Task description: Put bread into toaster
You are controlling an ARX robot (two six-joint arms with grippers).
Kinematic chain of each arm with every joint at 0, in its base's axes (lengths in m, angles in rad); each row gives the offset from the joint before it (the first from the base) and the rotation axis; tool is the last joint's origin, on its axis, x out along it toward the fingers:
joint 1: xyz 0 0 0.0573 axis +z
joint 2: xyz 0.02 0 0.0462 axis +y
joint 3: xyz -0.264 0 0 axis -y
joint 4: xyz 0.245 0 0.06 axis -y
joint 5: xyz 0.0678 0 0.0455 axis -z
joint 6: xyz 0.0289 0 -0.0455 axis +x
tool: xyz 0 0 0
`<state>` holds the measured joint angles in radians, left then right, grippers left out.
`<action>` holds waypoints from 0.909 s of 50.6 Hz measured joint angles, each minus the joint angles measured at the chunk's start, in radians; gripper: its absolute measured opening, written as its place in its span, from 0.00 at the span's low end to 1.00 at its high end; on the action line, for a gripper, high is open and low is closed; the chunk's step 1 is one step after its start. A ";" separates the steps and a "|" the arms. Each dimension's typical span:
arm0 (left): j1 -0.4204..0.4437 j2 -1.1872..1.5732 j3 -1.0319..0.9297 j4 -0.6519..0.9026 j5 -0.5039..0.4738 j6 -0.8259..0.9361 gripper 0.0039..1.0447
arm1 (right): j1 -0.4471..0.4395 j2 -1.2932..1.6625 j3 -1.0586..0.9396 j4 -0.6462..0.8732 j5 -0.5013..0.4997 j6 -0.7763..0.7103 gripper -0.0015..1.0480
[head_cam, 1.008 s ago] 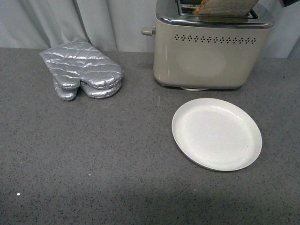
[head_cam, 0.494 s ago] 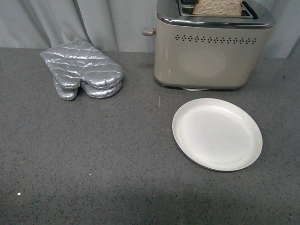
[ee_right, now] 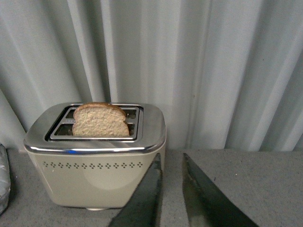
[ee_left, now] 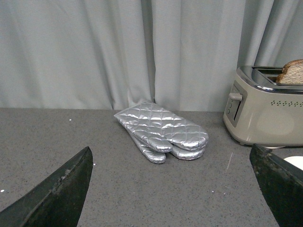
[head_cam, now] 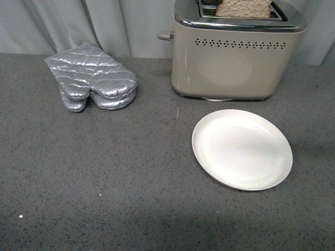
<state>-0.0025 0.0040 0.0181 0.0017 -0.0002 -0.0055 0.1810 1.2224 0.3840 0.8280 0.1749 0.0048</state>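
Observation:
The beige toaster (head_cam: pixel 235 55) with a chrome top stands at the back right of the counter. The bread (head_cam: pixel 243 8) stands upright in its near slot, its top half sticking out. The toaster (ee_right: pixel 94 156) and the bread (ee_right: pixel 100 121) also show in the right wrist view, and again in the left wrist view, toaster (ee_left: pixel 267 116) and bread (ee_left: pixel 293 72). My right gripper (ee_right: pixel 171 158) is shut and empty, beside the toaster and apart from it. My left gripper (ee_left: pixel 175 177) is open and empty, well above the counter, facing the mitts. Neither arm shows in the front view.
A pair of silver quilted oven mitts (head_cam: pixel 91 78) lies at the back left, also in the left wrist view (ee_left: pixel 163 130). An empty white plate (head_cam: pixel 242 149) lies in front of the toaster. A grey curtain (head_cam: pixel 104 23) hangs behind the speckled grey counter (head_cam: pixel 104 178).
Earlier the bread lay tilted over the toaster top with a dark gripper tip at the upper right. Now the bread stands upright in the slot and the gripper has left the front view.

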 joint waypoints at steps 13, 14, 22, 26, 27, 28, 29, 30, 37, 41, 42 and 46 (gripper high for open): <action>0.000 0.000 0.000 0.000 0.000 0.000 0.94 | -0.066 -0.174 -0.169 -0.003 -0.062 -0.004 0.01; 0.000 0.000 0.000 0.000 0.000 0.000 0.94 | -0.070 -0.185 -0.178 -0.006 -0.065 -0.004 0.01; 0.000 0.000 0.000 0.000 0.000 0.000 0.94 | -0.097 -0.283 -0.241 -0.043 -0.092 -0.004 0.01; 0.000 0.000 0.000 0.000 0.000 0.000 0.94 | -0.152 -0.348 -0.272 -0.079 -0.166 -0.005 0.01; 0.000 0.000 0.000 0.000 0.000 0.000 0.94 | -0.164 -0.367 -0.280 -0.090 -0.167 -0.004 0.01; 0.000 0.000 0.000 0.000 0.000 0.000 0.94 | -0.173 -0.386 -0.288 -0.101 -0.166 -0.004 0.01; 0.000 0.000 0.000 0.000 0.000 0.000 0.94 | -0.176 -0.398 -0.293 -0.108 -0.166 -0.004 0.01; 0.000 0.000 0.000 0.000 0.000 0.000 0.94 | -0.179 -0.417 -0.300 -0.120 -0.167 -0.004 0.01; 0.000 0.000 0.000 0.000 0.000 0.000 0.94 | -0.179 -0.497 -0.323 -0.174 -0.172 -0.004 0.01; 0.000 0.000 0.000 0.000 0.000 0.000 0.94 | -0.179 -0.510 -0.359 -0.137 -0.172 -0.004 0.01; 0.000 0.000 0.000 0.000 0.000 0.000 0.94 | -0.179 -0.521 -0.368 -0.146 -0.173 -0.004 0.01; 0.000 0.000 0.000 0.000 0.000 0.000 0.94 | -0.179 -0.549 -0.378 -0.179 -0.173 -0.004 0.01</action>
<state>-0.0025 0.0040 0.0181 0.0017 -0.0002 -0.0059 0.0025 0.6731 0.0055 0.6495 0.0021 0.0006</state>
